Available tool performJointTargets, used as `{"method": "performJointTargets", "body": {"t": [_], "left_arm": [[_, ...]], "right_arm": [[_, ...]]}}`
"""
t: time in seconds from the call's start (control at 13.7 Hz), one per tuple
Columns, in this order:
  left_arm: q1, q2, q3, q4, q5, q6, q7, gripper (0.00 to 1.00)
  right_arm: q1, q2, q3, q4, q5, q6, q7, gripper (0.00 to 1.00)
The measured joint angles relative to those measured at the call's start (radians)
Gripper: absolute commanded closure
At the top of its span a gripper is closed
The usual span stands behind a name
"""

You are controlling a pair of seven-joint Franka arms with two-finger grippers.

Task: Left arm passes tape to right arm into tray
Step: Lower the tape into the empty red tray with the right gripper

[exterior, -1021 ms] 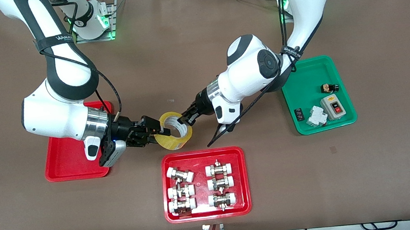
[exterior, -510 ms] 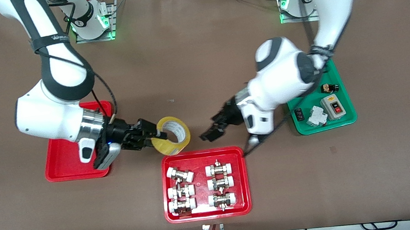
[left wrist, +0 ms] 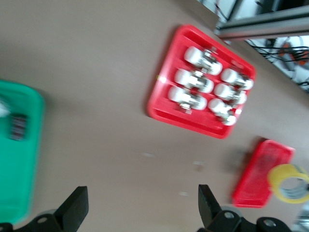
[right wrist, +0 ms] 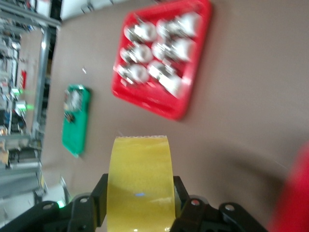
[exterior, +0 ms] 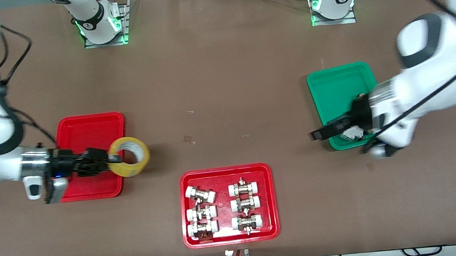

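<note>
Tape in my right claw (exterior: 104,162)
It clamps the tape (exterior: 129,156) over the tray (exterior: 91,127) edge; my left claw (exterior: 318,134) gapes above the green tray (exterior: 335,84).

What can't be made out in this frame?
- Green tray contents: front view, mostly covered by the open left hand and its wrist.
- Plain red tray: its nearer part is under the right hand, shut on the tape.
- Fittings: blurred in both wrist views.

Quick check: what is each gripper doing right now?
Left gripper: open, holding nothing.
Right gripper: shut on the translucent yellow packing tape roll.
</note>
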Motion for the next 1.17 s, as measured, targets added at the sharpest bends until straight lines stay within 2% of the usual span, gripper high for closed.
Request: {"method": "performJointTargets", "body": {"t": [0.15, 0.36, 0.66, 0.73, 0.8, 0.88, 1.02, 1.17], "left_arm": [[0.045, -0.029, -0.002, 0.000, 0.117, -0.072, 0.108, 0.00], [0.058, -0.080, -0.003, 0.000, 0.270, -0.214, 0.249, 0.00], [0.109, -0.137, -0.002, -0.001, 0.305, -0.261, 0.372, 0.00], [0.124, -0.145, -0.002, -0.004, 0.306, -0.272, 0.388, 0.00], [0.140, -0.148, -0.002, -0.006, 0.306, -0.275, 0.411, 0.00], [0.155, -0.148, -0.001, -0.006, 0.307, -0.276, 0.439, 0.00], [0.170, -0.148, 0.000, -0.008, 0.342, -0.276, 0.502, 0.00], [0.168, -0.153, -0.005, -0.008, 0.385, -0.279, 0.528, 0.00]], "right_arm": [[-0.085, 0.033, -0.001, -0.009, -0.053, -0.066, -0.086, 1.00], [-0.173, 0.090, -0.001, -0.026, -0.124, -0.110, -0.217, 1.00], [-0.223, 0.171, -0.001, -0.053, -0.133, -0.113, -0.383, 1.00], [-0.225, 0.185, -0.001, -0.054, -0.133, -0.112, -0.404, 0.84], [-0.225, 0.193, 0.000, -0.053, -0.133, -0.112, -0.414, 0.37], [-0.225, 0.191, 0.002, -0.051, -0.141, -0.111, -0.416, 0.00], [-0.221, 0.189, 0.012, -0.047, -0.180, -0.080, -0.420, 0.00], [-0.205, 0.187, 0.019, -0.043, -0.260, -0.020, -0.433, 0.00]]}}
